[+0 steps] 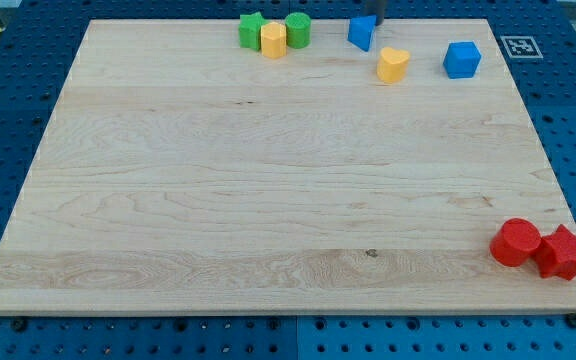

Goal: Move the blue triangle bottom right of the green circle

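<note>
The blue triangle (362, 32) sits near the view's top edge of the wooden board (268, 200), a little right of centre. The green circle (298, 29) is to its left, touching a yellow hexagon-like block (273, 40). My tip (378, 21) comes down from the view's top edge and stands right at the blue triangle's upper right corner, touching or nearly touching it.
A green star (252, 30) sits left of the yellow block. A yellow heart (393, 64) lies just below-right of the blue triangle. A blue cube (461, 60) is further right. A red circle (515, 243) and a red star (563, 252) are at the bottom right corner.
</note>
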You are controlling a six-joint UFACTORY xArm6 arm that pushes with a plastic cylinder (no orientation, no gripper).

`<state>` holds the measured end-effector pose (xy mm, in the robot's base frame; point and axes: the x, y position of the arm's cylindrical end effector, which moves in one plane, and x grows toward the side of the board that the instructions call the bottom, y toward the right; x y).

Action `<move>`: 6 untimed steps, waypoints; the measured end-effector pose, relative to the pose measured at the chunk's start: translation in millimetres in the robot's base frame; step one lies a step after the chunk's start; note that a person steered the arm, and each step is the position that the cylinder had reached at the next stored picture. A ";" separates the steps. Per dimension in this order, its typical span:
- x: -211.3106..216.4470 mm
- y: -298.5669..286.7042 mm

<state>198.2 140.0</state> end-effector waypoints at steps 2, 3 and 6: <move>58.9 -30.9; 52.2 -30.4; 11.5 -14.4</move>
